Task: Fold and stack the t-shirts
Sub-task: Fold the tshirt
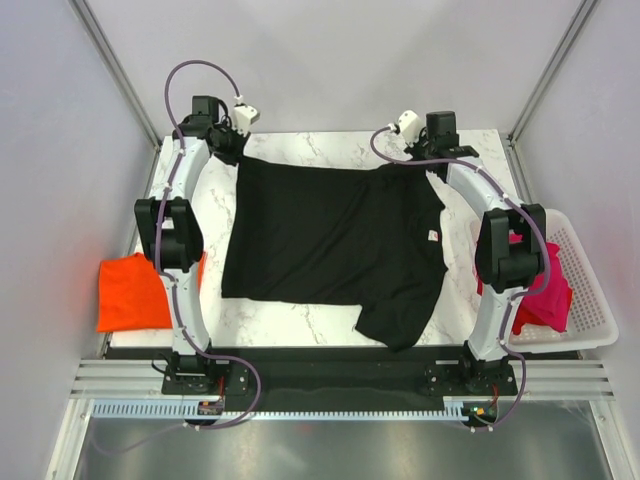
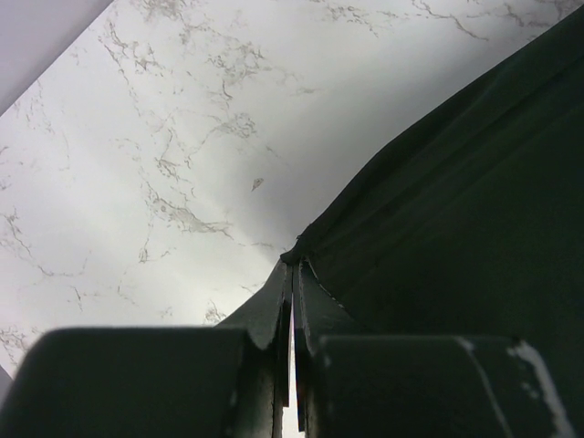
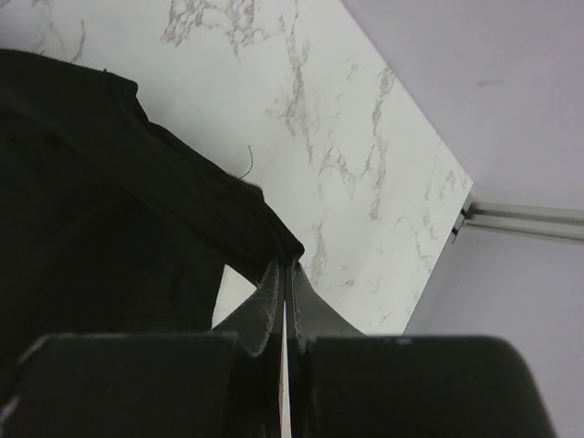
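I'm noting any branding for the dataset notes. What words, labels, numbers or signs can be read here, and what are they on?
No text can be read in any view.
White neck label on the black t-shirt: carries a small reddish mark, too small to read.
Both wrist views: only plain black cloth and the marble table, with no lettering.

The black t-shirt lies spread flat over the middle of the marble table, white neck label up and one sleeve reaching toward the near edge. My left gripper and right gripper pinch its far corners. The orange t-shirt sits bunched at the table's near left edge. The magenta-pink t-shirt is heaped beyond its right edge.
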